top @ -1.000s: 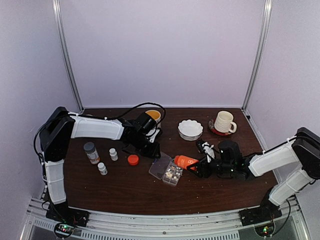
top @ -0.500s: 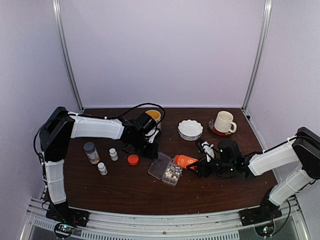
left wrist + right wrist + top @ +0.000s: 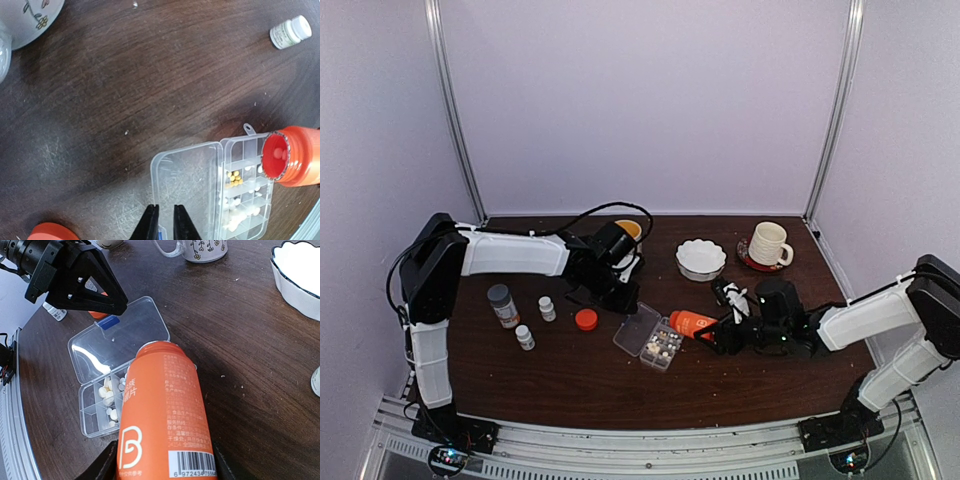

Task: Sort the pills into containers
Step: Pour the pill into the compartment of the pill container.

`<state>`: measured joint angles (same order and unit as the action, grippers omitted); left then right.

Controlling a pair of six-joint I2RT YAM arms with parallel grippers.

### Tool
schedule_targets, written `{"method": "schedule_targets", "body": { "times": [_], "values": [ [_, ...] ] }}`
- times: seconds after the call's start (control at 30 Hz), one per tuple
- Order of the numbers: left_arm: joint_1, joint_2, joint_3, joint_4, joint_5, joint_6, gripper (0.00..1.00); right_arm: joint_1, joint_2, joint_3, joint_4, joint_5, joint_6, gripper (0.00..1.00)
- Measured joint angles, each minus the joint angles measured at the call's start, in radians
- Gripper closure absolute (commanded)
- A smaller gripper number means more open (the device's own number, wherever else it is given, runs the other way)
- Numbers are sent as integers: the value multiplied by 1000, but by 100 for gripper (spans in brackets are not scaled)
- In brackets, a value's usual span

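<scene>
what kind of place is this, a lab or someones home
Probably a robot test booth, not a home: bare walls with metal posts, two robot arms bolted at the table edge, a pill organizer box laid out.

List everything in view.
organizer box: one, clear, lid open, centre.
pills: many, whitish and tan, in its compartments.
orange bottle: one, uncapped, tipped over the box.
cap: one, orange, left of box.
grey-capped bottle: one, far left.
small white bottles: three; two left, one beyond orange bottle.
bowl: one, white, back centre.
mug: one, cream, on coaster, back right.
cup: one, yellow inside, left of bowl.
left gripper: jaws apart at the lid's edge.
right gripper: jaws holding the orange bottle.
</scene>
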<state>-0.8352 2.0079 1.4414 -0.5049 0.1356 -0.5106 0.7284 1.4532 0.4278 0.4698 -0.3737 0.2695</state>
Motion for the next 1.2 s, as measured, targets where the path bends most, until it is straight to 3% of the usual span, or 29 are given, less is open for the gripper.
{"method": "schedule_targets", "body": {
  "times": [0.07, 0.13, 0.3, 0.6, 0.97, 1.2],
  "values": [
    [0, 0, 4, -2, -1, 8, 52, 0, 0, 0, -2, 0, 0, 100],
    [0, 0, 5, -3, -2, 0, 46, 0, 0, 0, -3, 0, 0, 100],
    [5, 0, 3, 4, 21, -2, 43, 0, 0, 0, -3, 0, 0, 100],
    [66, 6, -28, 76, 212, -23, 41, 0, 0, 0, -2, 0, 0, 100],
    [123, 47, -41, 122, 373, -38, 42, 0, 0, 0, -3, 0, 0, 100],
    [128, 83, -40, 121, 413, -42, 58, 0, 0, 0, -3, 0, 0, 100]
  ]
}}
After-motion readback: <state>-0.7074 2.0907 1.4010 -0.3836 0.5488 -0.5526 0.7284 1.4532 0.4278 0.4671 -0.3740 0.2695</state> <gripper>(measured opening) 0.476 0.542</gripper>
